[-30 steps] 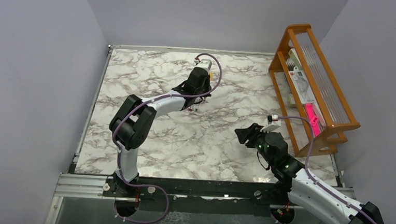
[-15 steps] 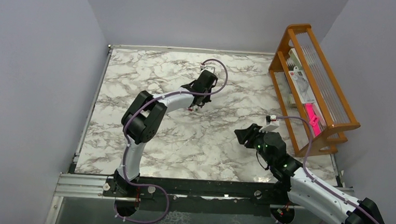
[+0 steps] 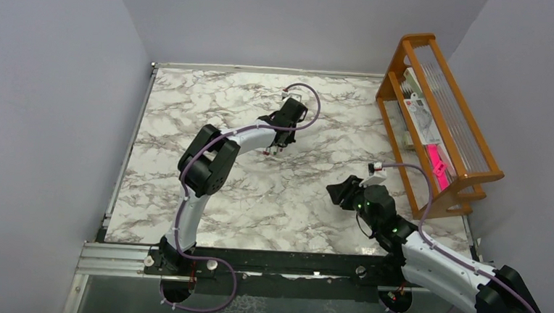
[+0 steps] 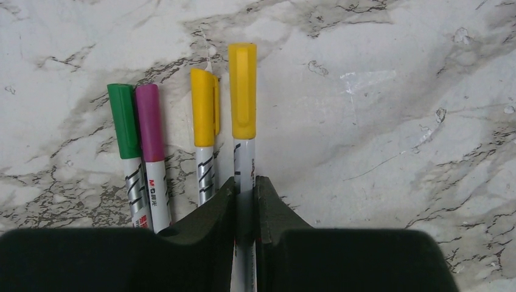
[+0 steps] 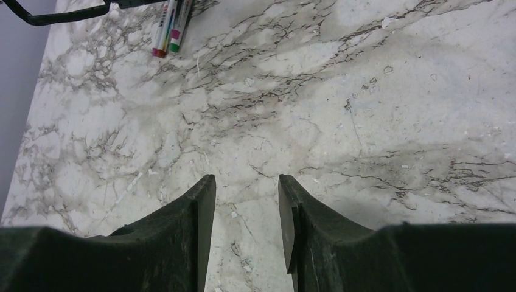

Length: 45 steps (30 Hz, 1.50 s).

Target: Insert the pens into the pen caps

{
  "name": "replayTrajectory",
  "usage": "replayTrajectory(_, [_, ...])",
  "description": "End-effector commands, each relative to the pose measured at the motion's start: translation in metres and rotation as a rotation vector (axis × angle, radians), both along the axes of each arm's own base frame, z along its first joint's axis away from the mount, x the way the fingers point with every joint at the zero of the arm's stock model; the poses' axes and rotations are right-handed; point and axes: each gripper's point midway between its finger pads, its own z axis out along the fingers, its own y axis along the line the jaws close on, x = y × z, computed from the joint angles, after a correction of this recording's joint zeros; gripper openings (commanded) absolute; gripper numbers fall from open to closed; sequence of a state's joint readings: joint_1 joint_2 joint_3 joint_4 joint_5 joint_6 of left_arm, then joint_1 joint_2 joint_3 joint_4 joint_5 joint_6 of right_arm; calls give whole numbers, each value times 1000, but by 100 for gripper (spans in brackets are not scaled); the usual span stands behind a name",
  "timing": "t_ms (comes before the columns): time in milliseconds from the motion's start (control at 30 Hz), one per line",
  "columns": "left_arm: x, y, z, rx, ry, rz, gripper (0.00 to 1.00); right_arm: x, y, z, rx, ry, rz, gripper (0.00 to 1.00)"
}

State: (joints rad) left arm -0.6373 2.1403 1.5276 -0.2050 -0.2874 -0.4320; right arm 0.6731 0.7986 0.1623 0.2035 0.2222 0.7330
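Observation:
Four silvery pens lie side by side on the marble table, each with a cap on its far end: a green cap (image 4: 123, 113), a magenta cap (image 4: 149, 115), a yellow cap (image 4: 204, 106) and another yellow cap (image 4: 243, 90). My left gripper (image 4: 244, 182) is shut on the barrel of the rightmost pen (image 4: 244, 161), low over the table. From above, this gripper (image 3: 274, 148) sits at the table's middle back. The pen bundle (image 5: 170, 27) shows far off in the right wrist view. My right gripper (image 5: 246, 182) hangs open over bare marble, holding nothing; from above it (image 3: 339, 191) is right of centre.
A wooden rack (image 3: 436, 115) holding packets and a pink item stands along the table's right edge, close to my right arm. Grey walls enclose the table on the left, back and right. A metal rail (image 3: 253, 260) runs along the near edge.
My left arm has dropped lower, its wrist shifting slightly right over the pens. The right arm has dropped a little.

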Motion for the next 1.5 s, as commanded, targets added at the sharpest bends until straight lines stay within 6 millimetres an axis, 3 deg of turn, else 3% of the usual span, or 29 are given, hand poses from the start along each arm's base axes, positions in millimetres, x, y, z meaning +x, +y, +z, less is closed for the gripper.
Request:
replayTrajectory(0, [4, 3, -6, 34, 4, 29, 17, -1, 3, 1, 35, -6, 3, 42])
replayTrajectory(300, [2, 3, -13, 25, 20, 43, 29, -3, 0, -4, 30, 4, -3, 41])
replayTrajectory(500, [0, 2, -1, 5, 5, 43, 29, -4, -1, -5, 29, 6, -8, 42])
replayTrajectory(767, [-3, -9, 37, -81, -44, 13, 29, -3, -1, -9, 28, 15, -12, 41])
replayTrajectory(1000, [-6, -3, 67, -93, -103, 27, 33, -1, 1, -9, -47, -1, 35, 42])
replayTrajectory(1100, [-9, -1, 87, -116, -144, 25, 34, 3, 0, -10, -118, 9, 45, 48])
replayTrajectory(1267, [-17, -9, 126, -216, -226, -18, 29, 15, 5, -7, -256, 48, 87, 68])
replayTrajectory(1367, [-28, -13, 151, -283, -301, -54, 26, 20, 13, -5, -286, 65, 127, 73])
replayTrajectory(1467, [-42, -14, 182, -344, -384, -101, 28, 19, 29, 0, -257, 51, 202, 78])
